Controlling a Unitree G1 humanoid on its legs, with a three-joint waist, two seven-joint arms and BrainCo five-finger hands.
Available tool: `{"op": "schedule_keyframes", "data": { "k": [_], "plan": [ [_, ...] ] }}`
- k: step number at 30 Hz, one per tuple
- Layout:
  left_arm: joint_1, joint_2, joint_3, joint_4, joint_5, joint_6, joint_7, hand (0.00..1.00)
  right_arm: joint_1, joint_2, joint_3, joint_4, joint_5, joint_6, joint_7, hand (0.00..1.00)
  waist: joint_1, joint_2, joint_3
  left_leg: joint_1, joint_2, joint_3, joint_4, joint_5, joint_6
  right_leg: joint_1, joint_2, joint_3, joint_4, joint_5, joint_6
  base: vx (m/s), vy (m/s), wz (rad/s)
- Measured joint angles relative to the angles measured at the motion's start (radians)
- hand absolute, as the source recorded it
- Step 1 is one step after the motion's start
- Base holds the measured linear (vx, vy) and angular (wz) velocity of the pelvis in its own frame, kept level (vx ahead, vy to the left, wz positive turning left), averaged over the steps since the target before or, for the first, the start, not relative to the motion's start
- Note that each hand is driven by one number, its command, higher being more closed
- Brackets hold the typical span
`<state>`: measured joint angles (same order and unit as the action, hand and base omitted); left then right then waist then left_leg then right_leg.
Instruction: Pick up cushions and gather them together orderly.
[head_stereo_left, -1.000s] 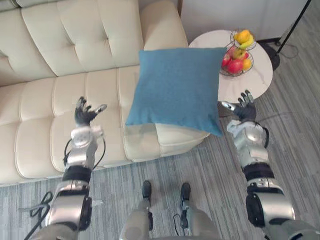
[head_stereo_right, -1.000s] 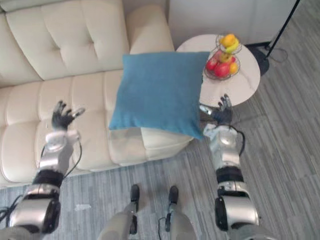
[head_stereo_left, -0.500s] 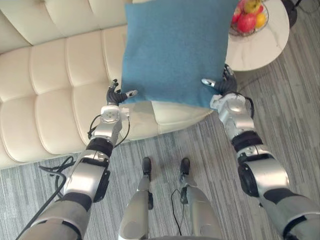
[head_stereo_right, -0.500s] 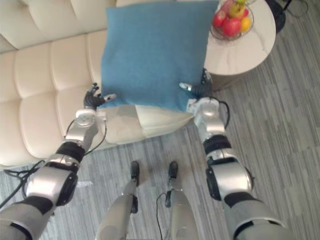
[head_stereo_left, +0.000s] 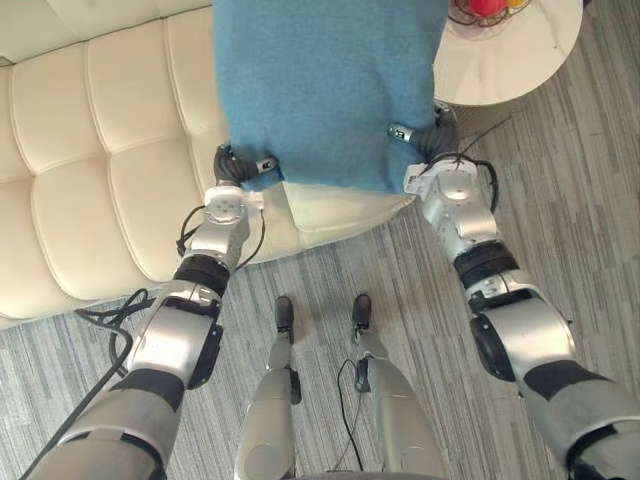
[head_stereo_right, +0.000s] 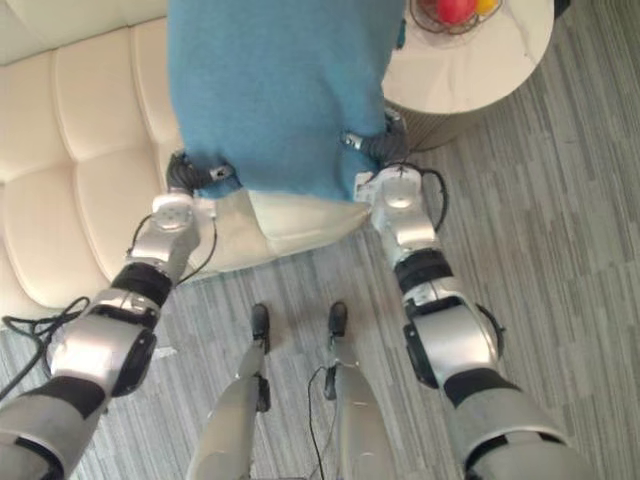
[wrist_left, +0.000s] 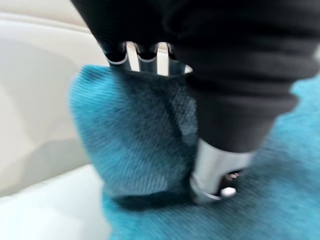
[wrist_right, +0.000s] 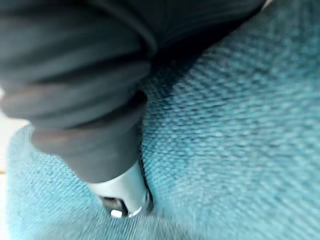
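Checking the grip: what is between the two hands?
The blue cushion: its lower edge runs from the left hand to the right hand, each pinching a corner, as the left eye view shows.

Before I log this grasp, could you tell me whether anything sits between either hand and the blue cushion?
Nothing visible does. The left hand pinches the blue cushion at one lower corner, and the right hand pinches the fabric at the other lower corner.

Top of cushion (head_stereo_left: 320, 90), fruit basket (head_stereo_right: 445, 30) beyond upper edge
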<state>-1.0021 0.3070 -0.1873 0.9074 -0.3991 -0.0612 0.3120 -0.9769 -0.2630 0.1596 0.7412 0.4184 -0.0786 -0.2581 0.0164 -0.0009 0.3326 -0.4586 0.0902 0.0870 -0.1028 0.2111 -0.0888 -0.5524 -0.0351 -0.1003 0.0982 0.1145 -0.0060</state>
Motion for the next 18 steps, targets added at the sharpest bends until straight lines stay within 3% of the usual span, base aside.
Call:
{"op": "schedule_keyframes", "data": {
  "k": [5, 11, 15, 18],
  "plan": [
    [0.218, -0.023, 0.000, -0.316, -0.035, -0.029, 0.036, 1.00, 0.307, 0.081, 0.000, -0.219, 0.035, -0.011, -0.017, 1.00, 0.010, 0.001, 0.001, 0.106, -0.001, -0.004, 0.000, -0.024, -0.027, 0.083, -0.005, -0.005, 0.057, -0.062, -0.006, 0.07, -0.023, 0.04],
    [0.530, -0.076, 0.003, -0.627, -0.032, -0.060, 0.037, 1.00, 0.593, 0.117, 0.001, -0.479, 0.037, -0.013, -0.014, 1.00, 0.017, 0.009, -0.005, 0.191, 0.003, -0.006, 0.000, -0.052, -0.028, 0.161, 0.000, -0.004, 0.064, -0.093, -0.006, 0.06, -0.018, -0.02],
    [0.776, -0.152, 0.022, -0.787, -0.033, -0.061, 0.032, 1.00, 0.797, 0.143, 0.010, -0.639, 0.064, -0.015, 0.044, 1.00, 0.019, 0.017, -0.012, 0.249, 0.005, -0.011, 0.000, -0.066, -0.021, 0.239, 0.010, -0.008, 0.029, -0.093, -0.006, 0.09, -0.005, 0.03],
    [0.947, -0.197, 0.040, -0.863, -0.033, -0.060, 0.009, 1.00, 0.921, 0.146, 0.033, -0.710, 0.064, -0.015, 0.094, 1.00, 0.026, 0.031, -0.068, 0.284, 0.005, -0.012, 0.000, -0.078, -0.022, 0.285, 0.014, -0.007, 0.003, -0.095, -0.004, 0.08, 0.006, 0.02]
  ]
}}
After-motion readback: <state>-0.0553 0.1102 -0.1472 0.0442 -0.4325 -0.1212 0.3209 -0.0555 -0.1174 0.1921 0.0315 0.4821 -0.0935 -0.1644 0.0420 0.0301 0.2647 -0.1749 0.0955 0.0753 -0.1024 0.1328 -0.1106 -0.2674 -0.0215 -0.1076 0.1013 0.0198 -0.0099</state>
